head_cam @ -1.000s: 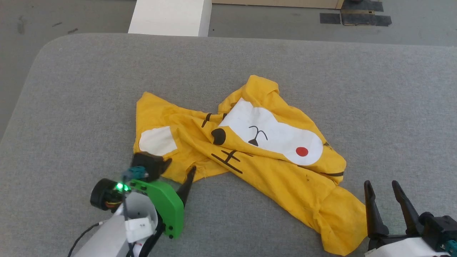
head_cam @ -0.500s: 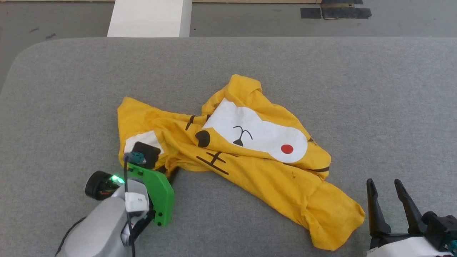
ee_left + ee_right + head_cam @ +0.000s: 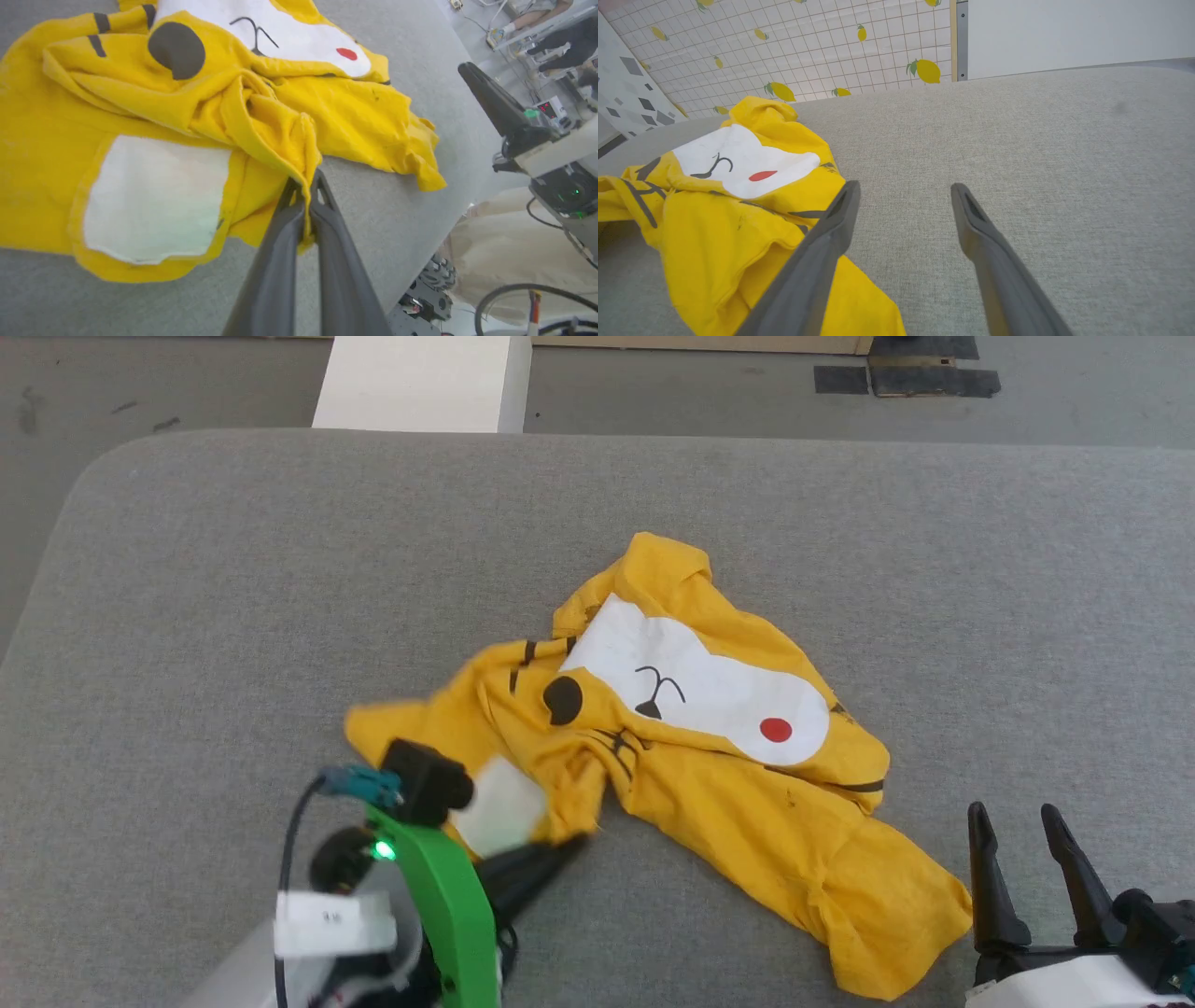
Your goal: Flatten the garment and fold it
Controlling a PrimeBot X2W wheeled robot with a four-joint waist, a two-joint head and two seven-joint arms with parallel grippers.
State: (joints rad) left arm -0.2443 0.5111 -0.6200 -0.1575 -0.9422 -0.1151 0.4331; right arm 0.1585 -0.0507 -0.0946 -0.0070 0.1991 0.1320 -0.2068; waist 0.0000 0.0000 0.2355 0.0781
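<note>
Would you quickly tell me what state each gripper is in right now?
Left gripper: shut on a bunched edge of the garment.
Right gripper: open, holding nothing.

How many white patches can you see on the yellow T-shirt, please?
2: a large patch with the red dot, farther back; a smaller patch by the left gripper. Folds may hide more.
</note>
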